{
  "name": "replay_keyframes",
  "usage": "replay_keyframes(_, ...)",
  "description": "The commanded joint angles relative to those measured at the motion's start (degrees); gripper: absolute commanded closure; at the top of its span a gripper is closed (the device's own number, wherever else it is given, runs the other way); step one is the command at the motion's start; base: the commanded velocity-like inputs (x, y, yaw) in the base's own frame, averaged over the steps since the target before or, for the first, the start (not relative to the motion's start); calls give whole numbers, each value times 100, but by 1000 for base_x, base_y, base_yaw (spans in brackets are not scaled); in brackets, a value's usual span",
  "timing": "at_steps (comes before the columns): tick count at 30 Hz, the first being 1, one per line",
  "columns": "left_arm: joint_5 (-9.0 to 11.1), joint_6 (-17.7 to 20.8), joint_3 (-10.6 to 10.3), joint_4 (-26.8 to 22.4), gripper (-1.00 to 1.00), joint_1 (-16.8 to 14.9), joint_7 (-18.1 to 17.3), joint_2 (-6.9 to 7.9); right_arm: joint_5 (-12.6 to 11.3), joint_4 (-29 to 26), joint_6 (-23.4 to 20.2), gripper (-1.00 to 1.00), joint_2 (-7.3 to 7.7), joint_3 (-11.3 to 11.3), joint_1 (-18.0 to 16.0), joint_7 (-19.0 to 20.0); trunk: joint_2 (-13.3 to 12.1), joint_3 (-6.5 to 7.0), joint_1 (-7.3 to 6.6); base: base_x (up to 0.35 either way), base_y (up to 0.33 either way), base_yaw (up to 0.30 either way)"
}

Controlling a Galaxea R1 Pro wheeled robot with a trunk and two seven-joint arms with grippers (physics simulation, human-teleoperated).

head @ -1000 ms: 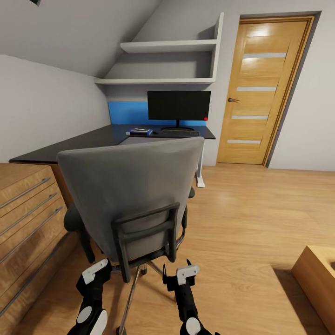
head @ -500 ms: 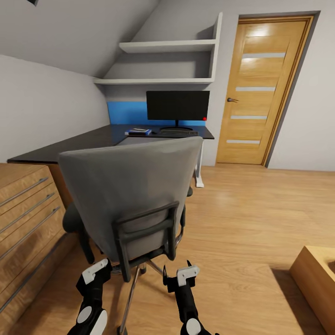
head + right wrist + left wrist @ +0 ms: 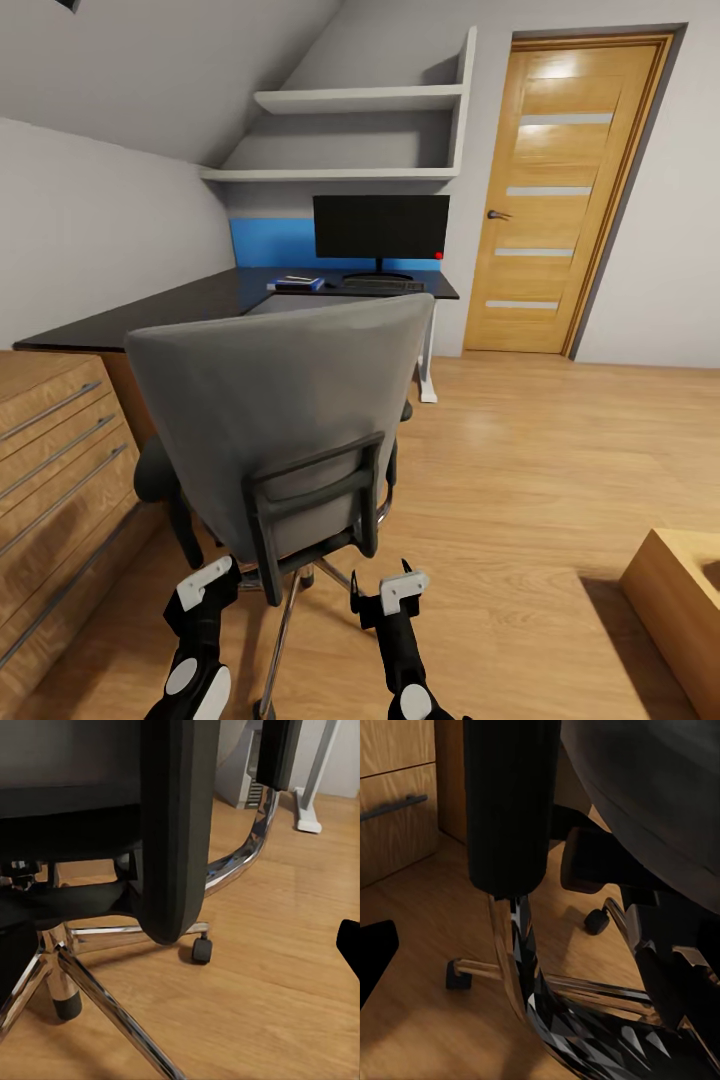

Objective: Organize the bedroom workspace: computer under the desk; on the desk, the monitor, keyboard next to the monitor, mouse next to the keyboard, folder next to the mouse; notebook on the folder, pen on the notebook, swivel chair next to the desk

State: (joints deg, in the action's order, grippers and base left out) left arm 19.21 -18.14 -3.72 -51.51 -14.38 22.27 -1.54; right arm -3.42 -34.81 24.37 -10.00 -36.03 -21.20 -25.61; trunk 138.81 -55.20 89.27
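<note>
Swivel chair [image 3: 290, 430] slightly nearer desk [image 3: 200, 300], both end effectors' spread unclear, bare floor [image 3: 520, 470] rightward

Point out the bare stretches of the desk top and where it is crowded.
The desk is bare along its near left run, from the oak drawers to the corner. It is crowded at the far end, where folder, keyboard and monitor sit together.

Nothing to read here: no lettering, label, brand or number on the wide black-fronted monitor [image 3: 381, 227]. The grey upholstered swivel chair [image 3: 285, 432] is blank too, and so is the oak door with its frosted glass strips [image 3: 560, 195].
</note>
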Motion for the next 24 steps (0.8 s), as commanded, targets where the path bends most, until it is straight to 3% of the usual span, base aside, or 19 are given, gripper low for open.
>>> replay_keyframes(1,48,-32,-24,1,-100,-4,23,4,-36,9,31,-100,0,-27,-7,-31,2,-5,-1,0,-3,0)
replay_keyframes(24,48,-41,-32,1,-100,-4,23,-28,-36,17,32,-100,0,-19,-7,-31,2,-5,-1,104,-32,0)
